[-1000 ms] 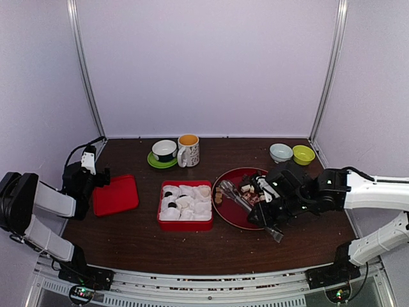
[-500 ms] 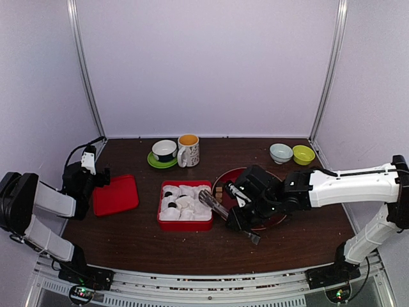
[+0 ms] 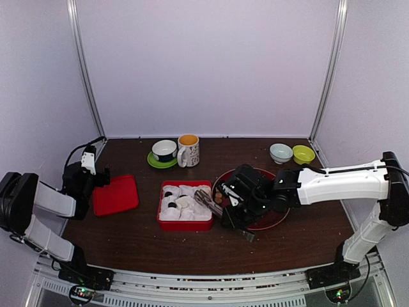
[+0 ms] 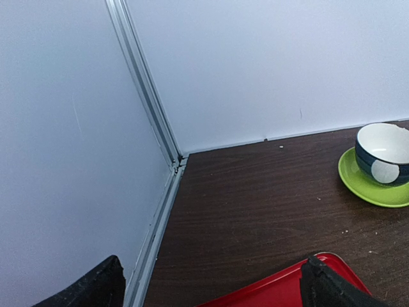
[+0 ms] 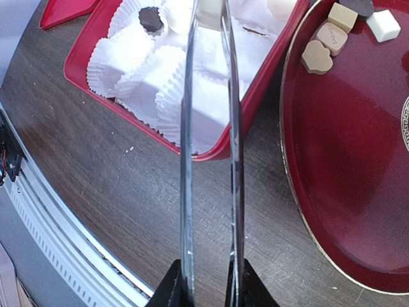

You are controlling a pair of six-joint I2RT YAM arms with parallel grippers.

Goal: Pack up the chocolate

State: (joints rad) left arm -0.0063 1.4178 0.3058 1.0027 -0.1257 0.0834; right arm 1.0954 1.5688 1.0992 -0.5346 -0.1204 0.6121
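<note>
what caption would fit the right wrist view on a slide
Right arm's fingers clamp metal tongs reaching over the red box of paper cups, chocolates on the red plate beside it.

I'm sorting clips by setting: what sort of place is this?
Likely a robot test booth: plain pale walls with metal corner rails close in a wooden table, and a left arm and right arm are bolted at its near edge.

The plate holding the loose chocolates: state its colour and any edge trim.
Deep red plate with a thin gold rim; the right wrist view shows it best.
</note>
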